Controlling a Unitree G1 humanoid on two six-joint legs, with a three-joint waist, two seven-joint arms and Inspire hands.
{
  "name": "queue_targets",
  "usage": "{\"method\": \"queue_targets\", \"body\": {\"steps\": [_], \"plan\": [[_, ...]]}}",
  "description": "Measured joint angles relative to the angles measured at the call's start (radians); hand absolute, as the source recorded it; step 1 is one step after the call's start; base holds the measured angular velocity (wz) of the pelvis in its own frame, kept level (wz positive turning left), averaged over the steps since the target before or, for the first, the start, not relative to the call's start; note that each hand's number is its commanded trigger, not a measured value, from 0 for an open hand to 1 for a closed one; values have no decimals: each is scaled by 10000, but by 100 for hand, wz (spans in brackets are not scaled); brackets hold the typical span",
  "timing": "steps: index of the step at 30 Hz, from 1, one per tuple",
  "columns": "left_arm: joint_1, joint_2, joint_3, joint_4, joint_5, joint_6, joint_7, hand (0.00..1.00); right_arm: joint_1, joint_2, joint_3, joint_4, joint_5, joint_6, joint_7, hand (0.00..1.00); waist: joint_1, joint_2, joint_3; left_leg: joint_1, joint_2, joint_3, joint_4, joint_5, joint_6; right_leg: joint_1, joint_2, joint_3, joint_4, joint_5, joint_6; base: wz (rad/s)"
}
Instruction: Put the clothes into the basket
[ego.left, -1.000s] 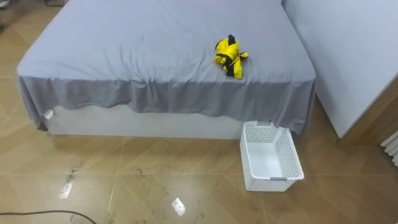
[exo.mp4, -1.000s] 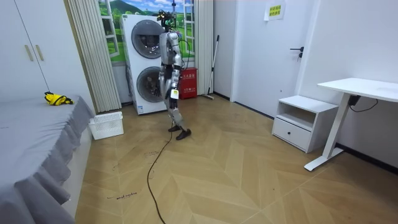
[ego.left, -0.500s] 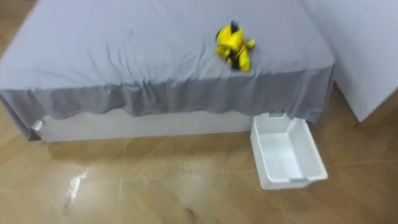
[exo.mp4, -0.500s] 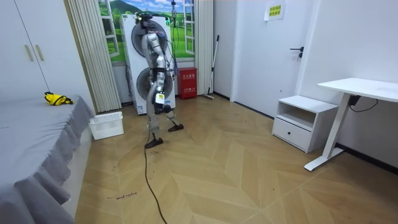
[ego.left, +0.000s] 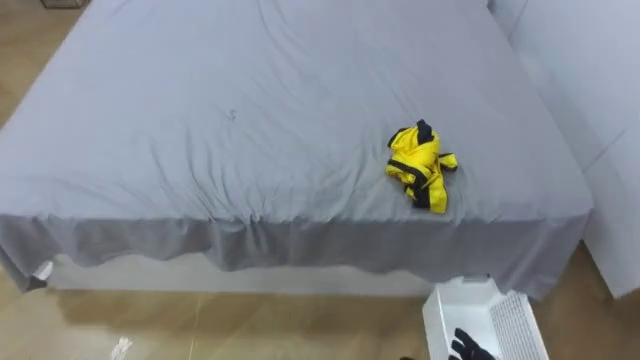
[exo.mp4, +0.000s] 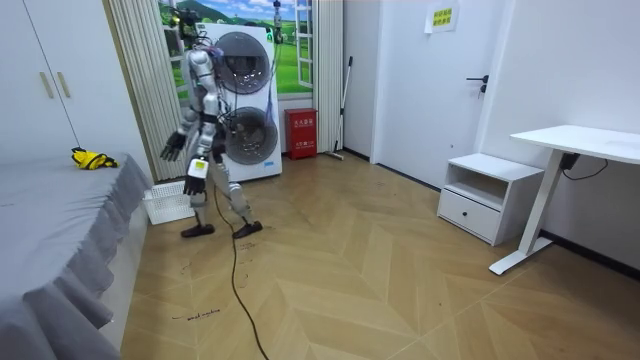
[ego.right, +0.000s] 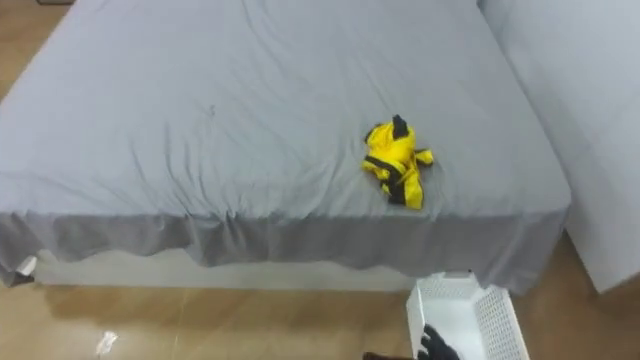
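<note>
On the bed's (ego.left: 200, 120) wrinkled grey sheet, near its draped edge, lie the crumpled yellow-and-black clothes (ego.left: 420, 168). Below stands the white, lattice-walled plastic basket (ego.left: 515, 325). Since a second ago the robot has walked from the washing machines (exo.mp4: 245, 100) up to the bed. Its right hand (ego.left: 470, 347) hovers over the basket, fingers spread. The left hand (exo.mp4: 196, 180) hangs low, open.
</note>
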Motion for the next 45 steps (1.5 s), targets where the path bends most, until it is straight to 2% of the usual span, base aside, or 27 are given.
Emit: {"method": "queue_targets", "body": {"steps": [1,2,3,4,5,6,7,8,9,10,11,13,14,15,16,17,18,20,22,25,27,31,33,36,40,42,45], "plan": [[60,-31,25,61,8,5,-15,0,-22,-29,-3,-343,-9,-47,-63,0,163,127,-70,159,299,1,107,-252,-421,116,287,108,-9,304,-142,-20],[230,-21,78,94,52,15,-28,0,-142,-30,-13,-605,-4,-102,-154,0,217,379,-71,249,647,29,322,-437,-826,368,554,-123,321,49,-281,-15],[279,-26,153,106,52,30,-40,0,-216,-31,-15,-743,6,-106,-202,0,184,495,-6,321,797,66,496,-463,-979,482,639,-221,492,-133,-332,4],[367,-28,298,64,53,35,-73,0,-192,-35,-43,-1152,-10,-88,-337,0,70,589,49,320,922,166,1163,-397,-1382,765,706,-233,742,-483,-371,24],[504,-15,404,-133,31,33,-64,0,-143,-45,-41,-1520,67,-67,-416,0,-55,572,61,199,1017,345,2082,-50,-1717,1126,703,-288,878,-804,-386,22],[597,6,431,-243,18,31,-63,0,-136,-46,-33,-1677,135,-63,-415,0,-97,530,75,142,1021,343,2588,213,-1759,1327,698,-406,962,-972,-387,0],[815,20,504,-335,37,15,-51,0,-111,-51,-23,-1980,168,-51,-443,0,-141,463,68,-43,1047,388,3727,840,-1778,1877,639,-623,808,-1217,-423,-27],[1066,13,654,-310,17,2,-42,0,-117,-58,-22,-2202,218,-65,-506,0,-149,370,55,-308,1192,498,4850,1420,-1831,2612,657,-508,189,-1406,-369,-30],[1070,12,716,-306,-19,-2,-40,0,-141,-78,-24,-2278,268,-121,-565,0,-189,350,64,-504,1246,481,5317,1404,-1780,2913,683,-365,-68,-1515,-266,-13],[1019,25,719,-342,-74,-6,1,0,-214,-97,-37,-2354,383,-191,-763,0,-379,270,122,-1119,1445,455,6008,936,-1435,3248,717,-252,-284,-1637,-197,7],[967,43,710,-457,-210,-33,35,0,-185,-86,-45,-2524,516,-191,-946,0,-406,159,156,-1806,1494,431,6202,331,-1337,3501,664,-26,-462,-1687,-149,0],[935,46,725,-553,-692,-215,70,0,-128,-84,-26,-2692,628,-160,-1094,0,-238,-91,201,-2819,1470,392,5624,-276,-1431,3733,564,329,-620,-1717,-92,-47],[936,45,735,-647,-947,-330,88,0,45,-87,-67,-3065,628,-36,-1206,0,-138,-123,179,-3353,1476,237,4699,-358,-1513,3792,561,490,-583,-1763,-15,-65],[931,35,736,-683,-1068,-403,91,0,125,-94,-98,-3261,606,23,-1281,0,-43,-121,142,-3571,1522,189,4103,-311,-1536,3787,559,626,-564,-1820,61,-74],[926,13,765,-720,-1161,-467,94,0,174,-97,-118,-3498,556,55,-1405,0,58,-130,82,-3875,1646,421,3619,162,-975,3743,501,963,-375,-1997,221,-59],[963,12,712,-707,-1139,-439,94,0,249,-112,-110,-3721,551,105,-1503,0,-54,-102,-35,-3563,1507,556,3174,286,-860,3720,387,1078,-234,-1981,366,-42],[966,19,697,-706,-1133,-437,85,0,309,-145,-120,-3874,552,107,-1530,0,-145,-147,-59,-3328,1418,627,2912,336,-797,3774,317,1158,-256,-1962,410,-12],[1057,32,515,-684,-1116,-387,27,0,343,-333,-139,-4143,540,51,-1622,0,-135,-230,-91,-2699,1017,825,2093,546,-682,3904,47,1345,-386,-2018,599,-20],[1120,25,513,-690,-1116,-345,-16,0,343,-333,-134,-4362,442,-92,-1684,0,-174,-238,-111,-2649,838,828,1865,614,-646,3921,-80,1313,-627,-2007,649,-11],[1048,24,554,-593,-1101,-225,-189,0,308,-335,-121,-4477,472,-112,-1645,0,-67,-159,-70,-2762,702,803,1566,763,-602,3723,-139,1216,-620,-1993,678,3],[927,37,569,-473,-1084,-198,-197,0,118,-338,-119,-4339,382,-139,-1623,0,-110,-135,-62,-2927,588,616,1347,942,-580,3471,-273,1039,-614,-1993,679,22],[433,71,579,-30,-1097,46,-230,0,-1095,-387,-108,-2863,117,-203,-1645,0,3,-114,55,-3282,469,564,1174,1076,-571,3078,-315,899,-608,-1993,679,7],[250,102,593,77,-1092,61,-258,0,-1514,-395,-69,-2584,116,-202,-1699,0,64,-136,66,-3581,429,563,1091,1254,-554,2826,-388,729,-573,-1994,681,9],[60,120,790,199,-1000,74,-400,0,-2018,-431,-70,-2199,-236,-202,-1773,0,224,-254,136,-3869,401,544,898,1451,-539,2460,-440,653,-562,-1993,682,8],[14,141,798,266,-1097,67,-450,0,-2512,-604,93,-1259,-283,-203,-1847,0,269,-277,137,-4099,273,180,918,1509,-524,2365,-461,289,-572,-1993,682,23],[-6,153,796,276,-1143,84,-451,0,-2788,-681,159,-609,-242,-215,-1842,0,296,-285,136,-4129,280,109,921,1511,-520,2360,-487,244,-573,-1992,684,12],[-130,174,791,370,-1248,148,-481,0,-3204,-856,157,514,-70,-220,-1880,0,519,-281,136,-4174,290,93,908,1513,-515,2320,-481,226,-571,-1988,693,0]]}}
